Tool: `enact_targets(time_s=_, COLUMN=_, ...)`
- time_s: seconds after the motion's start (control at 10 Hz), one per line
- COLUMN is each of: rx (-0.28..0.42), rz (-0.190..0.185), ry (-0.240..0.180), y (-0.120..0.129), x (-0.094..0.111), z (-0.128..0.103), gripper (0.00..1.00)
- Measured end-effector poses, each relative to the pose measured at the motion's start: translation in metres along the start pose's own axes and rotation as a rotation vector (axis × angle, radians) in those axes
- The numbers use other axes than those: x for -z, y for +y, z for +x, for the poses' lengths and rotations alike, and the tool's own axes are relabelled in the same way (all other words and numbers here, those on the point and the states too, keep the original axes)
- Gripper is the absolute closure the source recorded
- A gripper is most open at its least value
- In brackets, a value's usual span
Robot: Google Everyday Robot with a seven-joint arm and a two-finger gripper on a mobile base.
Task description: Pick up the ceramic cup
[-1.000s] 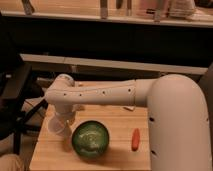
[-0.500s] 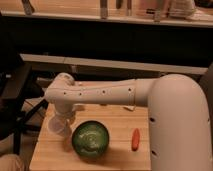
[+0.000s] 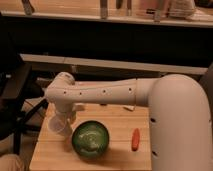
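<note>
The ceramic cup (image 3: 58, 128) is small, whitish and flared. It is at the left side of the wooden table (image 3: 115, 159), just left of the dark green bowl (image 3: 90, 140). My gripper (image 3: 65, 118) hangs down from the white arm's wrist (image 3: 63, 93) and is right at the cup's upper side, partly covering it. I cannot tell whether the cup rests on the table or is held off it. A small orange carrot (image 3: 135, 139) lies to the right of the bowl.
My white arm (image 3: 115, 92) spans the table from the bulky body (image 3: 177, 125) at the right. A dark chair (image 3: 12, 100) stands to the left of the table. A counter with shelves (image 3: 110, 20) runs along the back.
</note>
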Motion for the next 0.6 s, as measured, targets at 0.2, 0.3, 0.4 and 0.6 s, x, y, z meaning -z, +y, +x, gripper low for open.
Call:
enact_targets(time_s=0.2, rx=0.003, rz=-0.001, ry=-0.001, y=0.0013, x=0.0015, z=-0.0003, gripper=0.97)
enact_targets(time_s=0.3, rx=0.005, rz=-0.003, ry=-0.001, y=0.0019, x=0.0017, z=-0.0004, gripper=0.97)
enact_targets(time_s=0.4, rx=0.008, rz=-0.003, ry=-0.001, y=0.0019, x=0.0027, z=-0.0003, gripper=0.97)
enact_targets(time_s=0.6, rx=0.011, rz=-0.005, ry=-0.001, y=0.0026, x=0.0038, z=-0.0002, gripper=0.97)
